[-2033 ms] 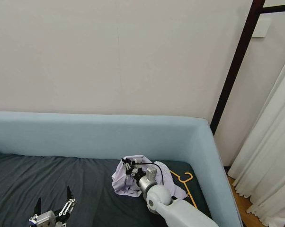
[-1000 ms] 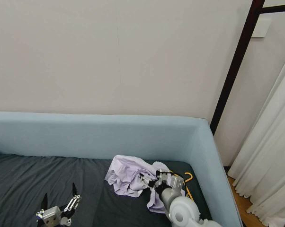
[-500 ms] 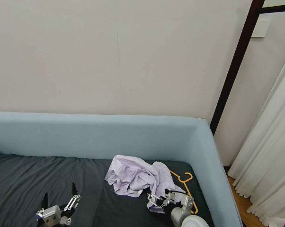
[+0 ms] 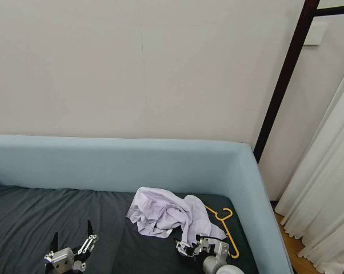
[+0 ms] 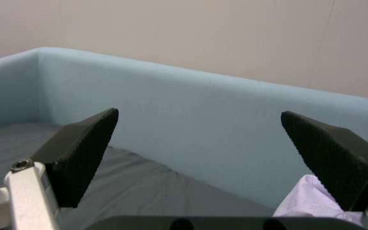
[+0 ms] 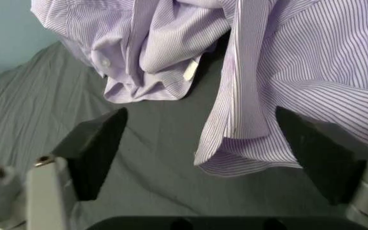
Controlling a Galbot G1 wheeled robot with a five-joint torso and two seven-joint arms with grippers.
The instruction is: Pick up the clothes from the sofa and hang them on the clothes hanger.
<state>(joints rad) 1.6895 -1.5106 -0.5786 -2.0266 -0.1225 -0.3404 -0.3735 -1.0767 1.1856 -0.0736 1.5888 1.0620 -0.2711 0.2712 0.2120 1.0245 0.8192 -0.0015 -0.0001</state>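
The lilac striped shirt point(image 4: 169, 214) lies crumpled on the dark seat of the blue sofa point(image 4: 120, 162), toward its right end. A yellow hanger point(image 4: 228, 224) rests just beside it, hook showing and one side seemingly tucked under the cloth. The right gripper point(image 4: 188, 247) sits low at the shirt's near edge, fingers spread wide with nothing between them. Its wrist view shows a hem and a hanging fold just ahead of the pads, which suggests it is lined up on a loose edge rather than the bunched middle. The left gripper point(image 4: 71, 244) hovers over bare seat well to the left, likewise spread and empty, probably kept clear of the work. A dark post point(image 4: 282, 85), possibly a clothes rack, stands beyond the sofa's right end; the shirt is not yet lifted.
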